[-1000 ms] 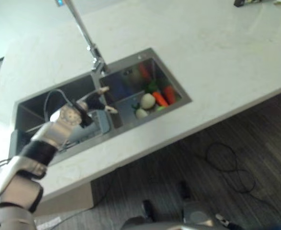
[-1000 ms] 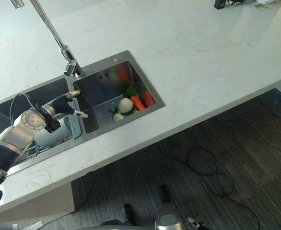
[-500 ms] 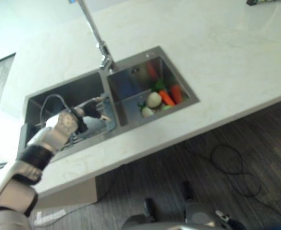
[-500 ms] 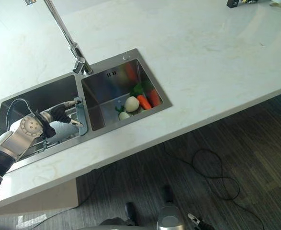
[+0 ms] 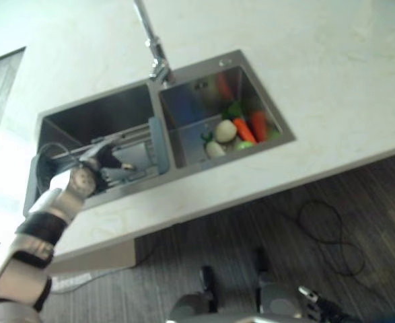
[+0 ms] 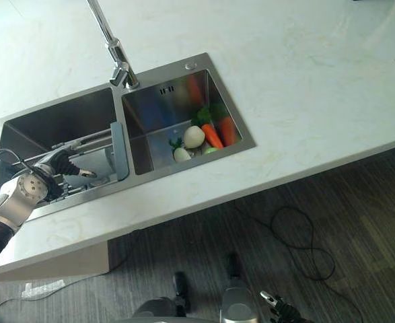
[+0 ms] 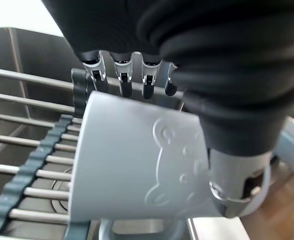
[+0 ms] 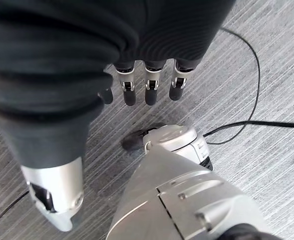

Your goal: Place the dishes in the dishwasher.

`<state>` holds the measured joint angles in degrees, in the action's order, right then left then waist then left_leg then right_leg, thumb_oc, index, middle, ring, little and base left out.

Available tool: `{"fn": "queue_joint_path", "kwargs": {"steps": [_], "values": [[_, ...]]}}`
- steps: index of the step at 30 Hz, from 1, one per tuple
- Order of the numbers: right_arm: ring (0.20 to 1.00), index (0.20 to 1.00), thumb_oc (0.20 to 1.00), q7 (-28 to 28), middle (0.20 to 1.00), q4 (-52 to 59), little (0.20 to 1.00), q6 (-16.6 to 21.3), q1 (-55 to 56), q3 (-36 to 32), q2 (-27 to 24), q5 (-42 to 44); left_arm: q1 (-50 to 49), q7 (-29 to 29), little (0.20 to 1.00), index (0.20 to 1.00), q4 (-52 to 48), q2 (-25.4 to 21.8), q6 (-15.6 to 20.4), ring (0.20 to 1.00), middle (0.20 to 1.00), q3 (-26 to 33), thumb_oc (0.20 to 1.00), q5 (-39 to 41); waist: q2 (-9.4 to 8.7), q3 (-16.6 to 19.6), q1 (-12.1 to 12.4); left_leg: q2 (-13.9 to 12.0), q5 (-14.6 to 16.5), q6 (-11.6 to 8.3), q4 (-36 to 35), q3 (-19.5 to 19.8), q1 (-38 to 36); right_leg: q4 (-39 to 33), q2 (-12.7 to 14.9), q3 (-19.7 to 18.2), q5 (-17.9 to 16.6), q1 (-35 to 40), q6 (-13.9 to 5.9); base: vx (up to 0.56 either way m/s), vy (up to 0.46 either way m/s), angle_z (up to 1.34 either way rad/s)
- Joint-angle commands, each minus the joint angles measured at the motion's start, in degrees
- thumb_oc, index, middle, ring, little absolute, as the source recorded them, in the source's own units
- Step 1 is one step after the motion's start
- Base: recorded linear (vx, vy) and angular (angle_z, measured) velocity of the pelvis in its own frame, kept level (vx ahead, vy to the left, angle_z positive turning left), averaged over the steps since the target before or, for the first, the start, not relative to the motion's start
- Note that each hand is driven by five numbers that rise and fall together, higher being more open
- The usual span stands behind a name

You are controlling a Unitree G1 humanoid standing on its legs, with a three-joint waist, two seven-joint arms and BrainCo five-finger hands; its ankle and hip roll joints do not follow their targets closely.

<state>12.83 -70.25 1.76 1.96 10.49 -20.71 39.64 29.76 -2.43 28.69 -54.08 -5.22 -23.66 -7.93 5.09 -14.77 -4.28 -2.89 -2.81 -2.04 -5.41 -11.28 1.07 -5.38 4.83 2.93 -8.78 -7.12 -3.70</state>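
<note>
A pale blue-grey cup [image 7: 136, 165] with an embossed bear lies on its side over the metal rack [image 7: 31, 106] in the sink's left basin [image 6: 42, 124]. My left hand [image 6: 61, 163] is open over it, with the fingers [image 7: 121, 80] towards the far side and the thumb [image 7: 237, 180] towards the near side. From the head camera the cup [image 6: 95, 164] shows just past the hand, beside the rack's blue-grey end piece [image 6: 120, 149]. My right hand [image 8: 149, 92] hangs low over the floor, its fingers relaxed and holding nothing.
The right basin [image 6: 163, 108] holds a white round vegetable [image 6: 194, 136], carrots [image 6: 212, 135] and greens. A tall faucet [image 6: 116, 50] rises behind the divider. The pale stone counter [image 6: 305, 87] surrounds the sink, with dark wood floor [image 6: 305, 269] in front.
The camera has shifted. My left hand has moved leftward, away from the divider and lower, to the cup on the rack in the left basin.
</note>
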Motion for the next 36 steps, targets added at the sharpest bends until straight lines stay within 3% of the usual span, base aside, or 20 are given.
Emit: {"fn": "queue_joint_path", "kwargs": {"steps": [1, 9, 16, 19, 30, 31, 32, 33, 36], "values": [[1.000, 1.000, 1.000, -0.44, 1.000, -0.08, 1.000, 0.26, -1.62, 1.93, 1.16, 2.62, 5.90, 3.25, 1.000, 1.000, 2.02, -3.52, -0.39, 1.000, 1.000, 2.25, 1.000, -2.83, -1.54, -0.35, -0.63, -1.55, 0.53, -0.59, 0.41, 5.48, 2.13, 0.38, 5.47, -0.65, 1.19, 1.42, -5.40, 0.00, 0.008, 0.11], [1.000, 1.000, 1.000, -0.62, 1.000, 0.89, 1.000, 0.31, -2.94, 2.93, 1.13, 3.27, 8.18, 1.59, 1.000, 1.000, 3.62, -2.95, -1.21, 1.000, 1.000, 0.04, 1.000, -5.16, -2.02, -1.42, -0.63, -1.63, 0.07, -0.63, 0.41, 5.71, 3.35, 0.38, 5.39, -1.07, 0.77, 0.19, -5.37, 0.00, 0.003, 0.06], [1.000, 1.000, 1.000, 0.17, 1.000, 0.28, 1.000, 0.36, -4.25, 2.46, -0.01, 3.36, 10.86, -13.46, 1.000, 1.000, 3.80, -4.70, -6.87, 1.000, 1.000, -4.70, 1.000, -5.12, -1.54, -2.83, -0.79, -1.66, -0.06, -0.61, 0.41, 5.57, 4.06, 0.38, 5.55, -0.88, 0.50, -0.50, -5.59, 0.00, 0.000, 0.00], [1.000, 1.000, 1.000, 0.64, 1.000, 0.10, 1.000, 0.81, -4.48, 2.47, -0.52, 3.43, 11.75, -16.73, 1.000, 1.000, 4.09, -5.66, -9.27, 1.000, 1.000, -6.35, 1.000, -4.82, -1.13, -3.12, -0.88, -1.63, -0.03, -0.61, 0.41, 5.38, 4.02, 0.38, 5.65, -0.71, 0.55, -0.43, -5.70, 0.00, 0.000, 0.00], [1.000, 1.000, 1.000, 1.37, 1.000, -0.23, 1.000, 1.63, -6.24, 3.02, -1.57, 4.90, 16.40, -31.67, 1.000, 1.000, 10.34, -7.89, -12.07, 1.000, 1.000, -12.02, 1.000, -12.49, -0.58, -4.24, -1.24, -1.59, -0.11, -0.57, 0.41, 4.69, 4.58, 0.38, 5.74, -0.52, 0.26, -1.10, -6.04, -0.02, 0.003, 0.00], [1.000, 1.000, 1.000, 1.49, 1.000, -0.27, 1.000, 1.61, -6.45, 3.08, -1.71, 5.01, 16.72, -32.40, 0.925, 0.925, 11.33, -7.76, -11.74, 0.925, 0.925, -12.73, 0.925, -13.51, -0.53, -4.30, -1.29, -1.60, -0.10, -0.56, 0.41, 4.56, 4.58, 0.38, 5.73, -0.50, 0.26, -1.12, -6.04, 0.00, 0.000, 0.00], [1.000, 1.000, 1.000, 1.50, 1.000, -0.34, 1.000, 1.68, -6.62, 3.16, -1.74, 5.11, 17.00, -32.11, 0.376, 0.376, 11.69, -7.76, -11.38, 0.376, 0.376, -13.14, 0.376, -13.73, -0.47, -4.29, -1.33, -1.59, -0.09, -0.57, 0.41, 4.47, 4.59, 0.38, 5.72, -0.50, 0.26, -1.15, -6.03, 0.00, 0.000, 0.00], [1.000, 1.000, 1.000, 1.59, 1.000, -0.39, 1.000, 1.83, -6.74, 3.39, -1.80, 5.22, 17.63, -31.90, 0.200, 0.200, 12.15, -7.62, -11.20, 0.200, 0.200, -13.85, 0.200, -14.35, -0.42, -4.30, -1.49, -1.71, -0.06, -0.61, 0.41, 4.25, 4.52, 0.38, 5.72, -0.47, 0.28, -1.16, -6.00, 0.00, 0.000, 0.00], [1.000, 1.000, 1.000, 1.79, 1.000, -0.22, 1.000, 2.36, -6.96, 3.64, -1.83, 5.40, 19.52, -33.45, 0.200, 0.200, 12.24, -8.56, -9.25, 0.200, 0.200, -16.02, 0.200, -16.62, -0.32, -4.25, -1.70, -1.75, -0.03, -0.66, 0.41, 3.89, 4.51, 0.38, 5.68, -0.54, 0.31, -1.22, -6.04, 0.00, 0.000, 0.00]]}}
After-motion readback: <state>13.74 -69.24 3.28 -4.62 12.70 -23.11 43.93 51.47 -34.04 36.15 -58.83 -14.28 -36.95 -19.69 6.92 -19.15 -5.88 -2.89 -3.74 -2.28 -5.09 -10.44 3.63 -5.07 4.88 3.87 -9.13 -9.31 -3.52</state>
